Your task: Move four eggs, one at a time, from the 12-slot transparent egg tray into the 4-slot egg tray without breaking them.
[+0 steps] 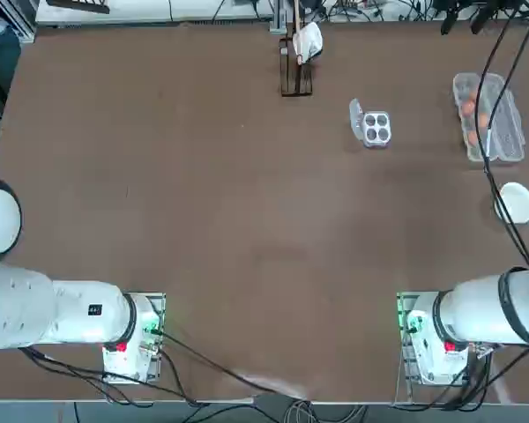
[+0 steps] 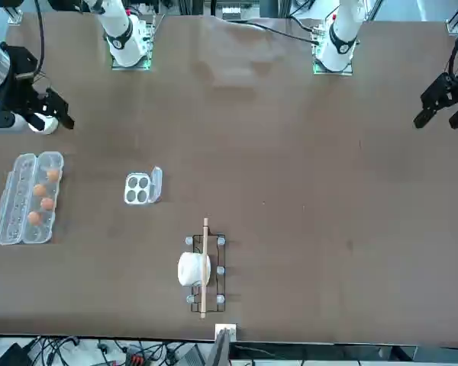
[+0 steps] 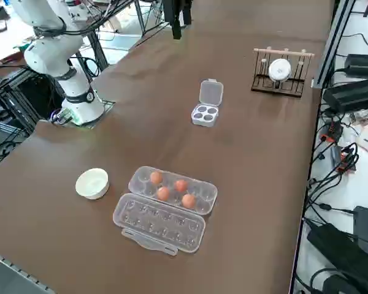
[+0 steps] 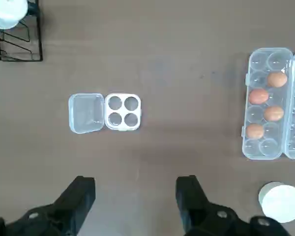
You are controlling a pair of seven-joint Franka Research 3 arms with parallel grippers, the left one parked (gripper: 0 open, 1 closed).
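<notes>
While four eggs point(image 4: 265, 105) sit in the long tray point(image 4: 275, 103), the right pincer point(image 4: 137, 196) hangs released above the bench point(image 4: 187, 59), small tray point(image 4: 123, 111) empty.

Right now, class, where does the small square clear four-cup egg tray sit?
In the top view, the small square clear four-cup tray sits empty, lid open, on the table's far right half, between the dark wire rack and the long clear egg carton.

The whole desk point(image 1: 203, 220) is seen from overhead, with the arm bases at the near edge. From across the desk it is viewed facing the robot. A raised camera at the right looks diagonally over it. The wrist camera looks straight down from high above. The 4-slot egg tray point(image 4: 123, 111) and 12-slot transparent egg tray point(image 4: 265, 103) are shared by all views.
</notes>
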